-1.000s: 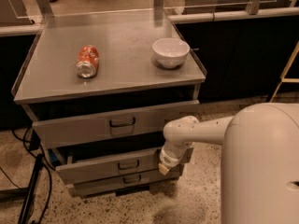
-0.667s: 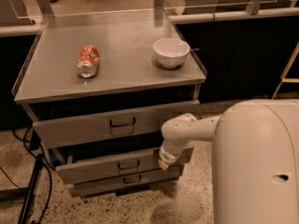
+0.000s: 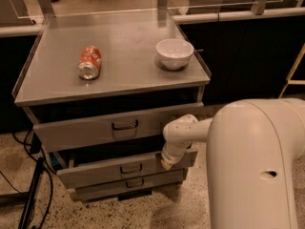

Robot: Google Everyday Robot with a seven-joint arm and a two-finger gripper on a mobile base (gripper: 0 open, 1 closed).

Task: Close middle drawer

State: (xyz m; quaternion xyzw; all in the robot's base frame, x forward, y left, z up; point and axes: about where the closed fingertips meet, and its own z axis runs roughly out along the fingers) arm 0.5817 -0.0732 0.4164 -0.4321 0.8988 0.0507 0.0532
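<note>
**Off-centre push may jam the drawer**

The middle drawer (image 3: 97,171) is seen pulled out of the cabinet, under the top drawer (image 3: 86,131), which also stands out, and above the lowest drawer (image 3: 109,189). The gripper (image 3: 167,162) is placed against the right end of the middle drawer's front, well right of the handle (image 3: 131,168); whether it is parted or closed cannot be told.

If force is applied this far from the centre, the drawer could be skewed and stuck on its runners. The low front gives little face to press on, so the gripper could slide off it. A hard shove could jolt the worktop (image 3: 128,82), and the can (image 3: 90,62) lying on its side could be set rolling towards the bowl (image 3: 175,53).
</note>
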